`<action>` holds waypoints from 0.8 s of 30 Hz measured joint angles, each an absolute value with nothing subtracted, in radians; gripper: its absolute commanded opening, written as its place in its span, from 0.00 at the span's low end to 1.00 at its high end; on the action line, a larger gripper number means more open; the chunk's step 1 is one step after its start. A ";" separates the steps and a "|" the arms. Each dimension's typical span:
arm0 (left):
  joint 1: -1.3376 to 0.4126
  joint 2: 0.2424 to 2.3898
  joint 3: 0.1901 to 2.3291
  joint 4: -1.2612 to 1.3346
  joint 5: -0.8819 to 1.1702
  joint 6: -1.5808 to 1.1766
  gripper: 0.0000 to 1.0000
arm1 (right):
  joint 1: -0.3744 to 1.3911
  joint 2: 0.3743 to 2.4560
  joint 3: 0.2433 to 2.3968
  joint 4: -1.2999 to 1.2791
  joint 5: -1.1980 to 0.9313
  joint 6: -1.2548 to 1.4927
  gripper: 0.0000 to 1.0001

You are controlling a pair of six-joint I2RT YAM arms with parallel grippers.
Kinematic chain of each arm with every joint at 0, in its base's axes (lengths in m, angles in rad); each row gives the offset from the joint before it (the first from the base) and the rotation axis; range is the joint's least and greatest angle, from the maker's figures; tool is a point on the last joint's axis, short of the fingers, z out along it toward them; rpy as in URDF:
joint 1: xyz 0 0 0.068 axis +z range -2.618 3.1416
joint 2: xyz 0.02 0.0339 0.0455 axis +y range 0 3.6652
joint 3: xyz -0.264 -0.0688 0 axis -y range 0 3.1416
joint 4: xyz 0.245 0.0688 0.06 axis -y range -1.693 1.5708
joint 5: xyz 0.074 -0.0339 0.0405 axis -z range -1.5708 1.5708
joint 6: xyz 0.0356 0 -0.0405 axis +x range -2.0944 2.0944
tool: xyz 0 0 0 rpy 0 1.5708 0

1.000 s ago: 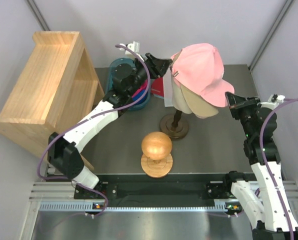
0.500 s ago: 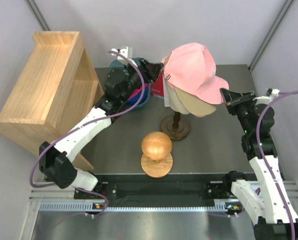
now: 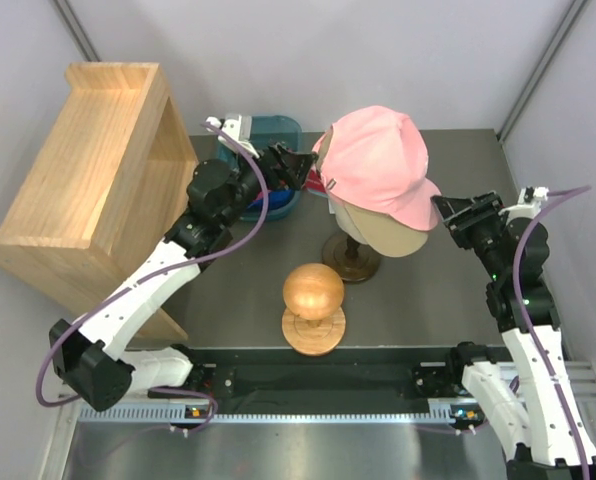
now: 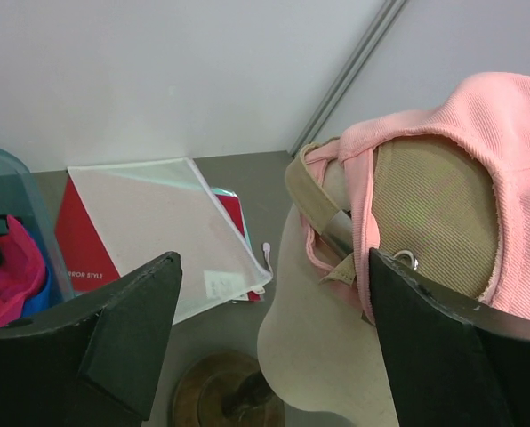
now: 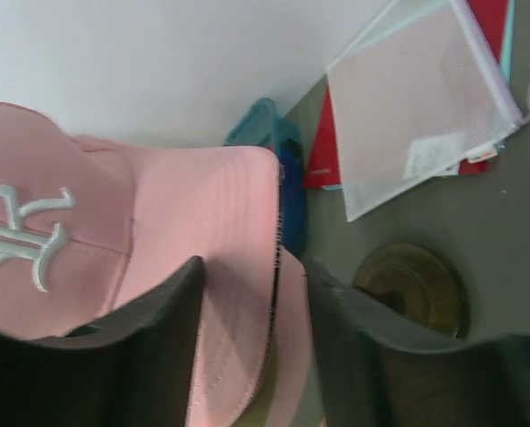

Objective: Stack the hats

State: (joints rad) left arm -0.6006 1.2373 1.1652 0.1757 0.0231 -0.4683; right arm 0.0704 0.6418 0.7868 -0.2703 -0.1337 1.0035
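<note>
Pink cap (image 3: 378, 165) sits over tan cap (image 3: 388, 236) on head (image 4: 309, 356).
Left jaws wide, empty, at 9 o'clock; right jaws part-open astride pink brim (image 5: 238, 338) at 3 o'clock.

On the dark grey surface (image 3: 238, 290), a round wooden ball (image 3: 313, 290) is standing just in front of the cream mannequin head (image 4: 309, 347); a teal plastic bin (image 3: 278, 128) and a pale wooden shelf (image 3: 88, 170) are sitting left of it.
</note>
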 measured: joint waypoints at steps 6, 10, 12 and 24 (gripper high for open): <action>-0.599 1.198 1.161 0.121 0.026 -0.467 0.99 | 0.070 0.616 0.785 -0.341 -0.120 0.974 0.90; -0.598 1.149 1.146 0.078 0.033 -0.461 0.99 | 0.070 0.572 0.779 -0.380 -0.123 0.970 1.00; -0.598 1.120 1.135 0.058 0.045 -0.458 0.99 | 0.070 0.551 0.779 -0.395 -0.129 0.969 1.00; -0.598 1.094 1.140 0.023 0.083 -0.423 0.99 | 0.071 0.516 0.749 -0.365 -0.138 0.973 1.00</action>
